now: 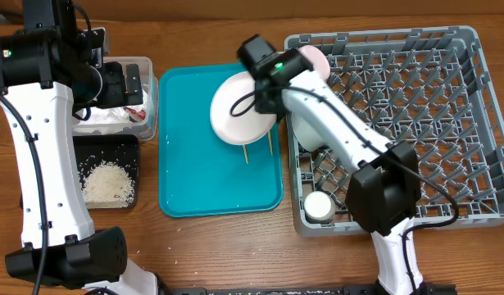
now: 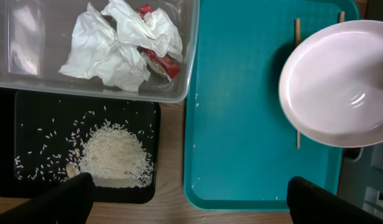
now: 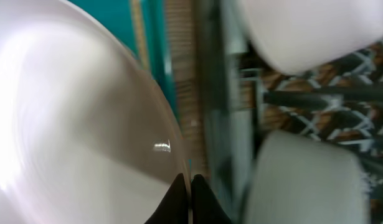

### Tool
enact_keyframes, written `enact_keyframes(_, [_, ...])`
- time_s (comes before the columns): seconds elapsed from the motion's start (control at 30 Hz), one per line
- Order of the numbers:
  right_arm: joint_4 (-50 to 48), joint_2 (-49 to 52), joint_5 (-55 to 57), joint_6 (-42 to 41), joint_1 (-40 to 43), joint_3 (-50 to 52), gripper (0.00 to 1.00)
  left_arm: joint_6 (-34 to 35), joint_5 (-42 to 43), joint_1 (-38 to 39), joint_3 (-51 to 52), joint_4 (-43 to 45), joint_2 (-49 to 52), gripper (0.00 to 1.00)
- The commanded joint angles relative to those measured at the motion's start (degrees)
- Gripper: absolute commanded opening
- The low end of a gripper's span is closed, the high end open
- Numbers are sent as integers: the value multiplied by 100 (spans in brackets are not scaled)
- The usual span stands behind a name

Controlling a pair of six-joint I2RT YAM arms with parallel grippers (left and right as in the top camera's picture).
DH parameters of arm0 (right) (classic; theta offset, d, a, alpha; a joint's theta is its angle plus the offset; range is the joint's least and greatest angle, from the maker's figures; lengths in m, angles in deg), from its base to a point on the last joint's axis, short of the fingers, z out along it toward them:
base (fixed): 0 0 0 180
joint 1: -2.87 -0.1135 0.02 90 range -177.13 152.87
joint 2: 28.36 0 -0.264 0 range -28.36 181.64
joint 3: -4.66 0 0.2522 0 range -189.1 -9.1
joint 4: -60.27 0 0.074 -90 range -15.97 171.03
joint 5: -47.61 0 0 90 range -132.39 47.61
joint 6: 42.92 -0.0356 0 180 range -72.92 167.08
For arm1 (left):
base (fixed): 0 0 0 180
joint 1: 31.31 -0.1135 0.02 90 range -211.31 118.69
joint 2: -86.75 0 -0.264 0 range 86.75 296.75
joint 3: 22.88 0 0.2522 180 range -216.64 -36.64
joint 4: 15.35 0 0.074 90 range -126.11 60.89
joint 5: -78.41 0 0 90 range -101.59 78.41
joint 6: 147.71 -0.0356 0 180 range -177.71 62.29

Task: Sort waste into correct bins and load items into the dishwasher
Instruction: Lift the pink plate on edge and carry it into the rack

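Closest to me is the brown wooden counter (image 1: 235, 246), bare wood with lines in it, and it fills the view around all the trays. In the near corner of the big grey plastic dish rack (image 1: 469, 98) on my right stands a small white cup (image 1: 320, 206). On my left, near the front, sits the shallow black tray (image 1: 104, 149) with a heap of white rice grains (image 1: 108, 182) in it. Between them lies the big teal tray (image 1: 186, 164). Two thin wooden chopsticks (image 1: 246, 154) lie on it, and the round white plate (image 1: 235, 115) hides part of them. My right claw (image 3: 190, 194) is pinched tight on the edge of that plate, on the side by the rack, and the plate is over the teal tray and looks tipped. Just past the plate's edge two pale bowls (image 3: 291, 31) sit in the rack, but they look blurry. Farther back on the left is the clear plastic tub (image 1: 151, 90), just behind the black tray, with crumpled white paper scraps (image 2: 116, 50) and a red-marked wrapper (image 2: 157, 59) inside. My left claw (image 2: 188, 180) hangs above that side with its fingers spread wide, holding nothing.
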Motion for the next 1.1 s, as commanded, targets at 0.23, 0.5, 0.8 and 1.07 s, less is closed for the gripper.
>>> enact_keyframes(0.23, [149,-1370,955,219,76,-131,4,-74,61,2,-92,24,-116,100])
enact_keyframes(0.5, [509,-1943,3801,328,96,-131,4,-74,61,2,-92,24,-116,100])
enact_keyframes(0.8, [1438,-1939,5593,1325,225,-114,4,-74,61,2,-92,24,-116,100])
enact_keyframes(1.07, [1438,-1939,5504,1325,450,378,4,-74,61,2,-94,24,-116,100])
